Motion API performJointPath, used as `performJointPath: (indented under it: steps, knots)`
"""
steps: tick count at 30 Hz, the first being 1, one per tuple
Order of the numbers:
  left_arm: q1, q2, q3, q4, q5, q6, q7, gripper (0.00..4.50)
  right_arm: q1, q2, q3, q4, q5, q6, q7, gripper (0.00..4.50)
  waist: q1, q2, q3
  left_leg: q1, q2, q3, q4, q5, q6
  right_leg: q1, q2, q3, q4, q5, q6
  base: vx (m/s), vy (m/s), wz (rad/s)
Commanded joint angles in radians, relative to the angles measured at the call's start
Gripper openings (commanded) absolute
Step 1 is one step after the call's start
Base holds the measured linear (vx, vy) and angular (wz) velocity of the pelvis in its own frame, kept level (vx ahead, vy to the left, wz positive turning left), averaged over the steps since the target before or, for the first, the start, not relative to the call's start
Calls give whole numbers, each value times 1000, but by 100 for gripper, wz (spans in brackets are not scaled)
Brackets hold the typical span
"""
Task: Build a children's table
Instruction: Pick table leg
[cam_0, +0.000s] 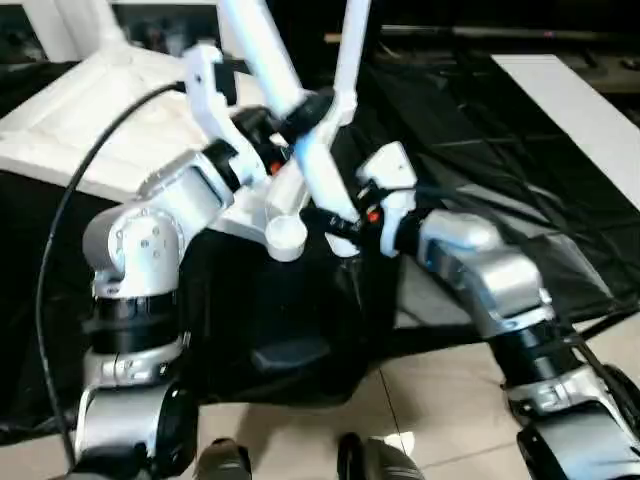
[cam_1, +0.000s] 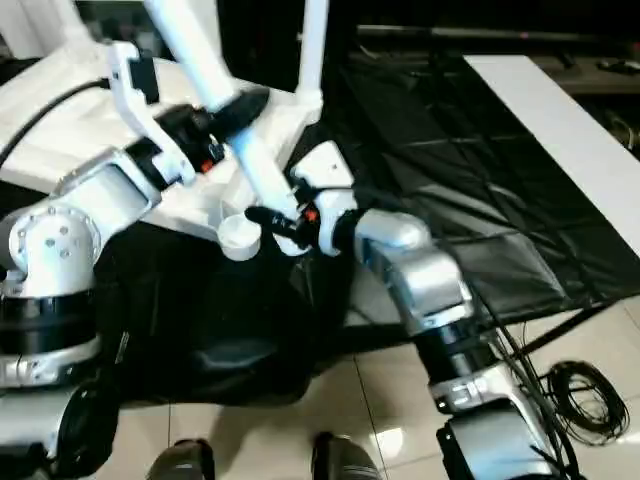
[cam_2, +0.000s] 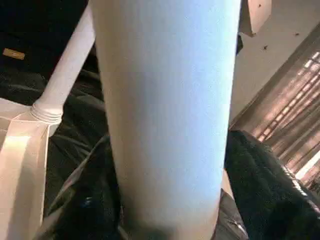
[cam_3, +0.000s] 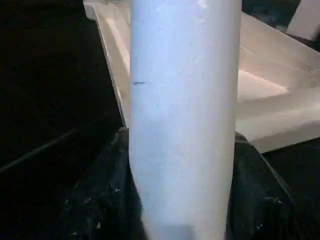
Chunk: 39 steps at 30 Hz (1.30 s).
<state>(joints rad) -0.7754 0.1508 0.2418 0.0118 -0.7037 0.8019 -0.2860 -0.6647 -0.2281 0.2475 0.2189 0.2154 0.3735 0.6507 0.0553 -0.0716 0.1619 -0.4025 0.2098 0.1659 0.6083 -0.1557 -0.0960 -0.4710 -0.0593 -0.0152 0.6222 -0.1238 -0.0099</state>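
- The loose leg (cam_0: 300, 130) is the thing in play here: a long white tapered tube, tilted, its lower end just above and beside the round corner socket (cam_0: 285, 236) at the near corner of the tabletop (cam_0: 90, 110). It looks like it's slanted that way so the tip can be steered into the socket, not in yet as far as I can tell.
- The left gripper (cam_0: 300, 115) is clamped on the leg higher up, black fingers wrapped round the tube. My guess is that's the steering hand, since a high grip gives leverage over the angle.
- The right gripper (cam_1: 285, 225) is clamped on the same leg low down, right by the socket. Probably that one is there to pin the tip where it needs to go.
- The tabletop lies upside down on a black sheet (cam_1: 440, 170), sockets facing up, which is why legs go in from above.
- Another leg (cam_0: 350, 50) already stands upright in the far corner, and more white uprights show at the back left.
- A flat white board (cam_0: 580, 110) lies off to the right, well apart from the job.
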Motion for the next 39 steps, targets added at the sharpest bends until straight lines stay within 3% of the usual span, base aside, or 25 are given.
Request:
performJointPath:
  steps: [1, 2, 6, 8, 19, 20, 21, 23, 25, 26, 30, 32, 34, 35, 39]
  knots:
    - [-9, -6, 0, -1, -9, 0, 14, 272, 6, 3, 12, 9, -31, -50, -12, 196, 0, 4, -111, 9, -13, 16, -53, -137, 17, 83, -31, 18, -60, -237, -140, 0, 0, 0]
    - [-7, -10, 2, -2, -18, 6, 12, 246, 4, 6, 12, 16, -35, -57, -17, 196, 0, 4, -110, 10, -14, 16, -54, -137, 18, 83, -30, 18, -61, -239, -141, 0, 0, 0]
    - [-10, -32, 26, -17, -56, 31, 26, 232, -10, 13, -2, 46, -51, -79, -42, 196, -1, 5, -108, 12, -13, 16, -54, -153, 19, 82, -30, 18, -62, -248, -147, 0, 0, 0]
    - [-15, -37, 37, -15, -69, 40, 35, 201, -12, 16, -6, 53, -56, -84, -48, 195, -2, 4, -108, 11, -14, 16, -54, -158, 20, 82, -28, 18, -62, -246, -147, 0, 0, 0]
    - [-22, -27, 41, -19, -81, 49, 30, 185, -27, 33, -19, 86, -75, -135, -56, 195, -4, 3, -108, 12, -13, 16, -54, -154, 31, 81, -30, 18, -61, -247, -143, 0, 0, 0]
    - [-23, -18, 36, -19, -77, 48, 23, 185, -28, 40, -31, 82, -42, -124, -24, 195, -5, 3, -107, 12, -12, 16, -54, -157, 31, 80, -29, 18, -61, -251, -142, 0, 0, 0]
    - [-23, -8, 30, -19, -73, 49, 11, 185, -28, 47, -52, 66, 11, -73, 7, 251, -6, 3, -106, 13, -13, 16, -55, -166, 37, 81, -27, 18, -62, -257, -140, 0, 0, 0]
    - [-25, 10, 16, -18, -70, 56, -16, 184, -31, 50, -85, 42, 81, 7, 50, 265, -5, 3, -105, 15, -13, 15, -56, -165, 48, 80, -29, 19, -61, -255, -141, 0, 0, 0]
    - [-25, 31, -3, -20, -72, 75, -51, 184, -43, 41, -107, 40, 103, 41, 57, 270, -5, 4, -105, 15, -11, 14, -57, -148, 48, 80, -29, 17, -59, -242, -149, 0, 0, 0]
    - [-27, 49, -21, -22, -77, 95, -85, 183, -61, 24, -126, 44, 128, 83, 76, 298, -5, 4, -104, 15, -11, 14, -57, -145, 47, 79, -28, 18, -60, -238, -152, 0, 0, 0]
    - [-35, 75, -40, -16, -93, 127, -138, 182, -99, -25, -151, 51, 198, 214, 153, 311, -2, 8, -102, 17, -12, 15, -57, -148, 36, 81, -29, 19, -60, -236, -163, 0, 0, 0]
    - [-46, 99, -51, 0, -107, 146, -184, 182, -125, -100, -148, 42, 271, 356, 282, 312, 0, 7, -102, 18, -14, 15, -57, -139, 44, 84, -26, 19, -59, -215, -172, 0, 0, 0]
    - [-52, 106, -47, 10, -118, 158, -195, 182, -128, -126, -144, 36, 286, 389, 323, 312, 4, 7, -100, 15, -12, 15, -56, -131, 49, 84, -30, 20, -59, -203, -178, 0, 0, 0]
    - [-60, 125, -48, 21, -133, 184, -225, 182, -139, -151, -154, 38, 314, 441, 352, 312, 6, 6, -101, 16, -13, 15, -56, -128, 47, 84, -31, 19, -61, -213, -182, 0, 0, 0]
    - [-68, 146, -57, 40, -125, 189, -253, 182, -149, -170, -158, 34, 340, 475, 381, 312, 4, 3, -101, 13, -13, 14, -57, -123, 33, 86, -35, 18, -63, -245, -179, 0, 0, 0]
